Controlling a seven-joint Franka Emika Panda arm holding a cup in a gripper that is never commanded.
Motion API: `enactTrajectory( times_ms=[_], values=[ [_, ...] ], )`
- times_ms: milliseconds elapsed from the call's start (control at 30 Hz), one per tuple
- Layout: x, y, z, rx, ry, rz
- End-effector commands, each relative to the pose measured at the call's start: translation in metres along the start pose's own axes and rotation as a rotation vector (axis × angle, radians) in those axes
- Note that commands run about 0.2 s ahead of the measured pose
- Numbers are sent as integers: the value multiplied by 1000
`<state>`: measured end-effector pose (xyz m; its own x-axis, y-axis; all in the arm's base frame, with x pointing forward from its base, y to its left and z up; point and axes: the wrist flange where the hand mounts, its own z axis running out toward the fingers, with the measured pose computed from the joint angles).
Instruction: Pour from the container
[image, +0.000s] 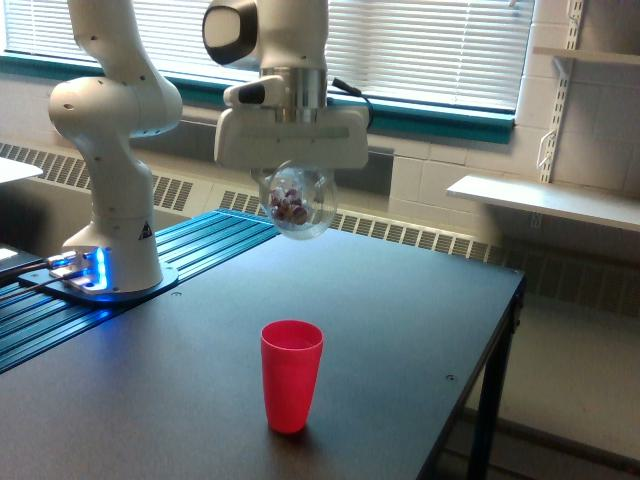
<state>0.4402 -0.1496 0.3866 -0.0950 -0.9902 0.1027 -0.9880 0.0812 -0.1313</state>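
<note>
Glass container (296, 203) hangs clamped in my gripper (293, 178) — small reddish bits inside, well above the dark table (400, 310). Red cup (291, 375) stands upright below, slightly nearer the camera — not touching.

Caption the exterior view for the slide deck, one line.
White arm's tool holds a clear round glass container with small dark pieces inside, above an upright red plastic cup on the black table.
</note>
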Motion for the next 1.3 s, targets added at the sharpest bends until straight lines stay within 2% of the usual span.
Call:
enactTrajectory(
  times_ms=[33, 267, 533, 767, 1300],
  values=[
    [1, -3, 13, -10, -32, 149],
    [7, -9, 26, -34, -58, 257],
    [8, -20, 40, -53, -89, 265],
    [12, -24, 50, -81, -133, 308],
    [25, -19, 58, -128, -223, 396]
  ],
)
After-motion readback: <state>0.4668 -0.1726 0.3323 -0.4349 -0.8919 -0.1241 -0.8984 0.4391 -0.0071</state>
